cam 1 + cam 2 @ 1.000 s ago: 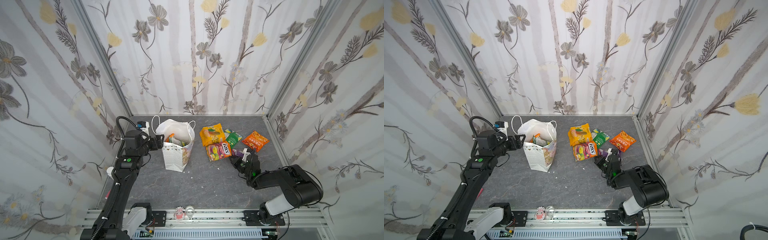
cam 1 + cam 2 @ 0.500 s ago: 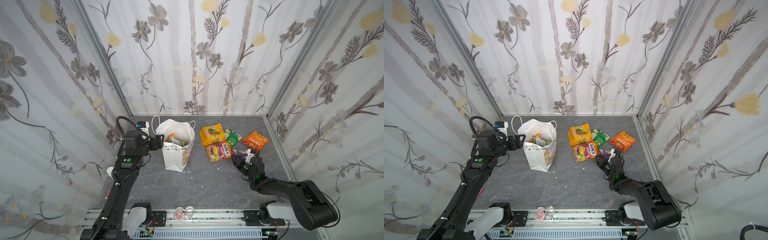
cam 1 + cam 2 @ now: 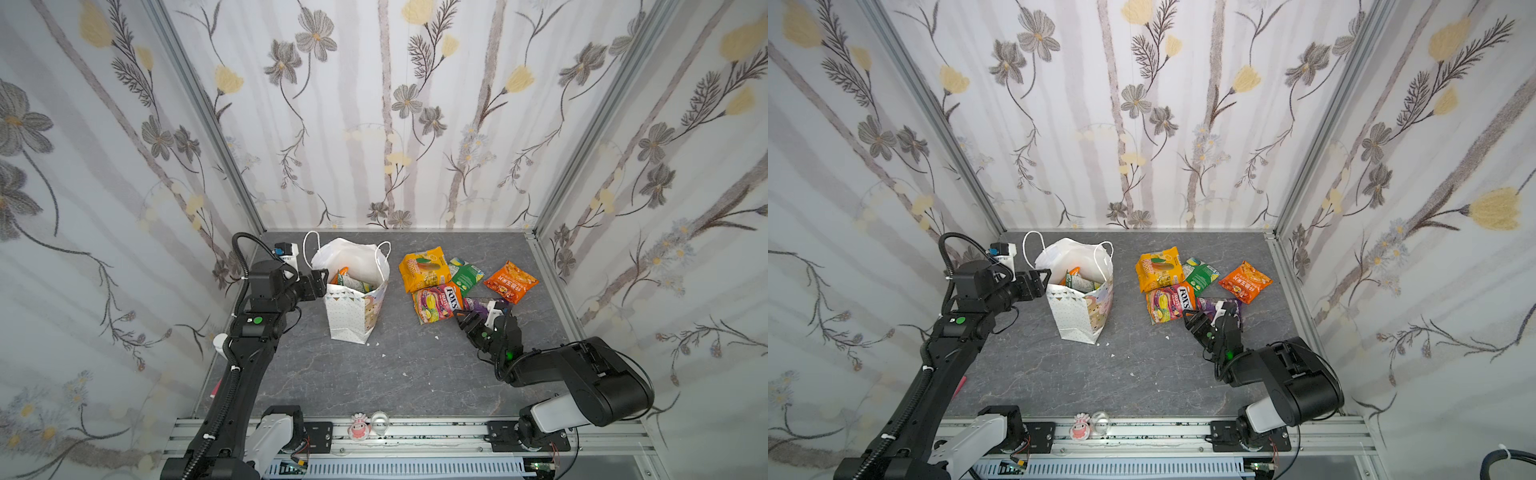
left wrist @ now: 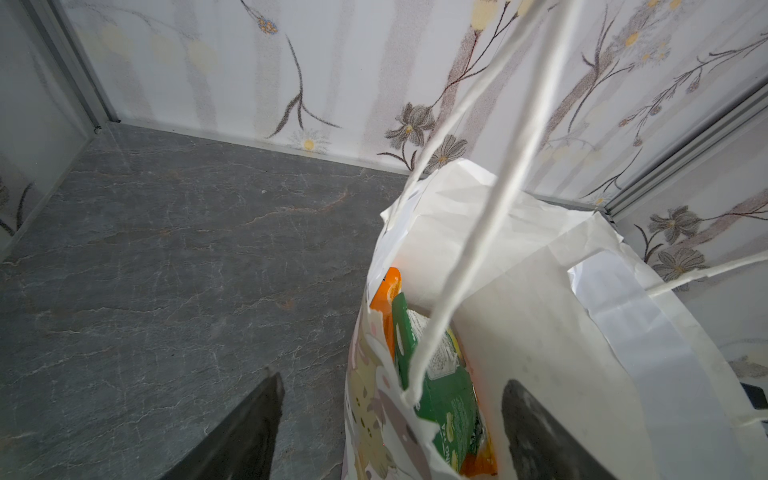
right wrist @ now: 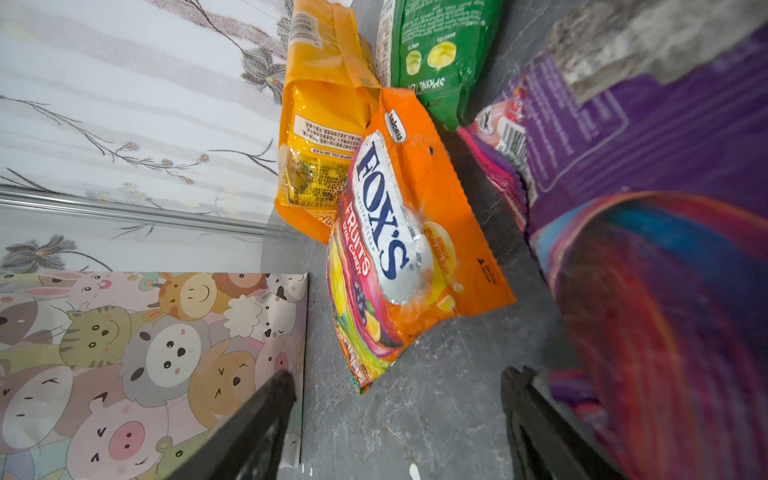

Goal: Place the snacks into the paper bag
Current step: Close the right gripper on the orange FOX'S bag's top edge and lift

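Grey stone floor (image 3: pixel 374 374), flowered walls (image 3: pixel 395 124) on three sides. Left arm reaches level to the paper bag (image 3: pixel 353 311); my left gripper (image 3: pixel 322 282) stands wide with the bag's rim between the jaws, pinching nothing — a green packet (image 4: pixel 453 403) sits inside. Right arm lies low, stretched forward; my right gripper (image 5: pixel 399 378) gapes over bare floor, empty, purple packet (image 5: pixel 602 137) just beside one finger. Open floor separates bag from the loose snacks (image 3: pixel 467 274). Legible: "FOX'S FRUITS" on the orange-pink packet (image 5: pixel 399 232) ahead.
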`<state>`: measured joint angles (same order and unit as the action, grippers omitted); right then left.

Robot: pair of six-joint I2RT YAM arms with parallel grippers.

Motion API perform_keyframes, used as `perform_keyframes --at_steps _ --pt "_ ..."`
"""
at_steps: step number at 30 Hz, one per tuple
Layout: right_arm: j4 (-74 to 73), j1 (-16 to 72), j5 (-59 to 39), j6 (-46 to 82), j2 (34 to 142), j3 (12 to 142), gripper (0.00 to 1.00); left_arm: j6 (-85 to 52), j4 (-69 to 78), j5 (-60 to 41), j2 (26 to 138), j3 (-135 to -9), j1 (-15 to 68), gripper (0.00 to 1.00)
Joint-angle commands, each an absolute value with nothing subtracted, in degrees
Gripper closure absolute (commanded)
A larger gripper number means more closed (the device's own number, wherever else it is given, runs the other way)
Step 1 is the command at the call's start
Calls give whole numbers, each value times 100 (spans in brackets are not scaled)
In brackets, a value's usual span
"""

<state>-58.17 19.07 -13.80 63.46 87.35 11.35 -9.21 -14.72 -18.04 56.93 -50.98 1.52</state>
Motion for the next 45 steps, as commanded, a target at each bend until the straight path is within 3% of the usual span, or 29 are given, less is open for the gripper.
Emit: perform_keyframes --at_steps 1,12,21,28,37,45 --pt "-6602 1930 -1550 6617 9032 1247 24 -915 -1318 -1788 5664 -5092 153 17" --pt "-7586 1874 -1548 7026 10082 1393 33 -875 -1327 -1788 5690 -5102 156 17" --pt "-8464 1842 -1566 7286 10781 1433 49 -844 -1345 -1745 5687 -5115 153 17" --pt "-8301 1829 -1553 7128 10722 1475 78 -844 -1354 -1737 5687 -5113 158 17" --pt "-7794 1826 -1546 6847 10458 1573 99 -845 -1354 -1749 5680 -5115 156 17" --pt "-6845 1866 -1541 6282 9747 1691 100 -842 -1345 -1720 5662 -5108 153 17"
